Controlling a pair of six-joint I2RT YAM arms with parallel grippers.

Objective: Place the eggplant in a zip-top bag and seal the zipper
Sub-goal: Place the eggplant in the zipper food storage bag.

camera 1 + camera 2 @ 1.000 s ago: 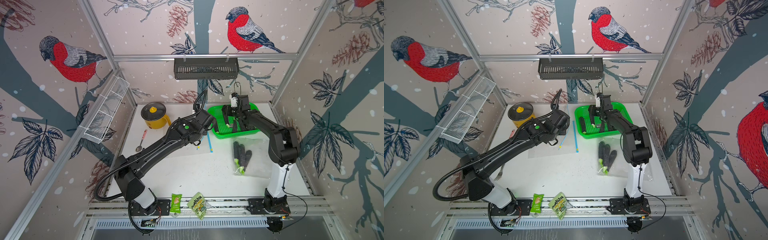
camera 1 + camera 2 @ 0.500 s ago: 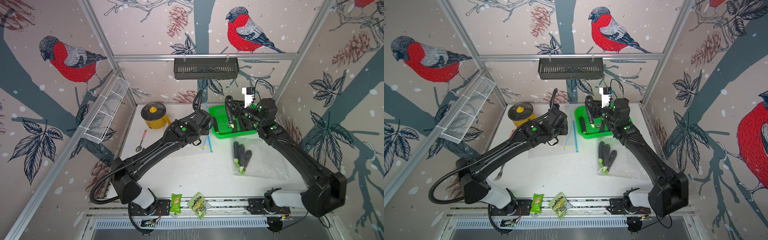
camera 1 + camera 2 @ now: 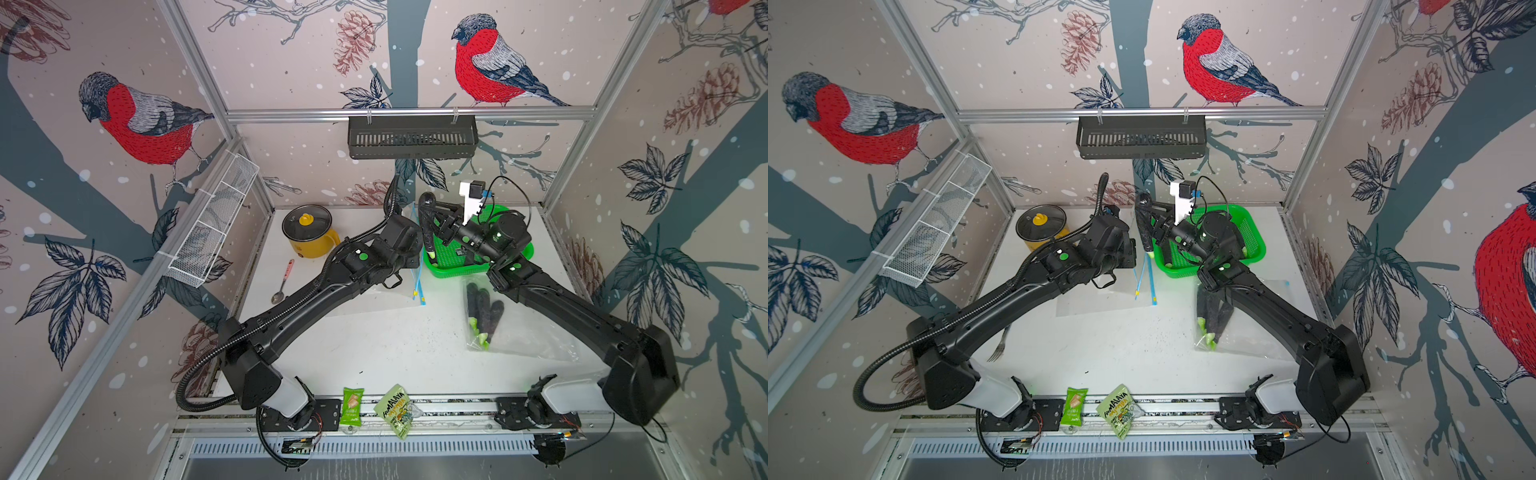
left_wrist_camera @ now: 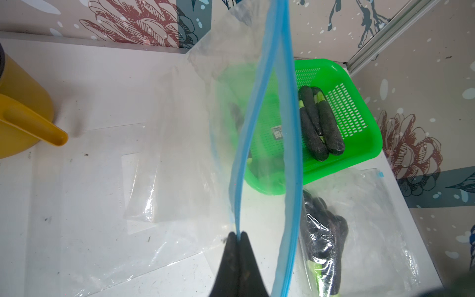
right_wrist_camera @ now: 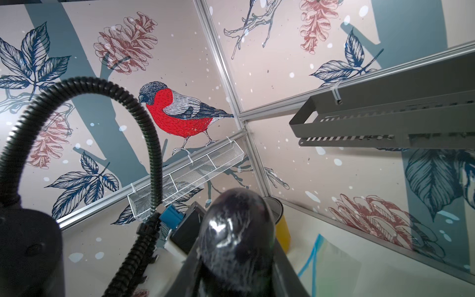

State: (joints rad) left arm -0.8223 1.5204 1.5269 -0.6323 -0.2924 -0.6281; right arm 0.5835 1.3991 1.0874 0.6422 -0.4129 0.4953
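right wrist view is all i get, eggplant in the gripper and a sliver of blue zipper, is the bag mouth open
Observer: Yes. The left wrist view shows the left gripper pinching one zipper strip of the bag while the other strip bows away.
Operator: where's my eggplant relative to it
Observer: In a top view the eggplant hangs green tip down by the left rim of the green basket; nothing shows between the strips.
Operator: any more left to bag
Observer: Yes, spare eggplants lie together in that basket, seen from the left wrist.
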